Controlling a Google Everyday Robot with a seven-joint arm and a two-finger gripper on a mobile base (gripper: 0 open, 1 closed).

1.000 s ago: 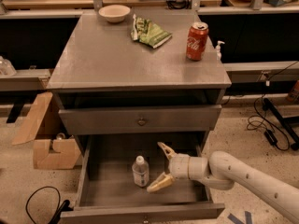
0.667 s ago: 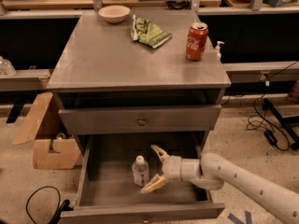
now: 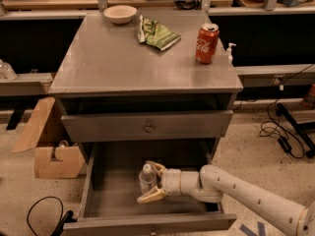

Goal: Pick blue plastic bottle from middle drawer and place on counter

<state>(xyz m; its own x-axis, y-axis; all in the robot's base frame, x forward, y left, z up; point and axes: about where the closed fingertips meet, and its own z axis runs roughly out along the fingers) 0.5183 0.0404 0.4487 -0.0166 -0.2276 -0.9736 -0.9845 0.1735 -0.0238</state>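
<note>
Tool (image 3: 147, 182) is down inside the open middle drawer (image 3: 109, 196), on a white arm (image 3: 256, 200) that comes in from the near right. Tool is spread: one tan finger sits on the far side of the bottle (image 3: 145, 179) and the other on its near side, so the bottle is between them. Can't tell if either finger touches it. Bottle stands upright on the drawer floor, about mid-width, white cap up. Drawer is pulled out toward the near side, below a closed drawer front (image 3: 147, 127) with a small knob. On the worktop (image 3: 123, 65): red Coca-Cola can (image 3: 207, 43) upright near the right edge, green snack bag (image 3: 157, 33) lying flat at far centre, pale bowl (image 3: 120, 14) at the far edge, left of the bag. Can, bag and bowl are all apart from each other. A small white pump bottle (image 3: 230, 50) shows just past the worktop's right edge. Cardboard box (image 3: 47, 141) is on the floor left of the cabinet, cables (image 3: 280, 132) on the floor to the right.
</note>
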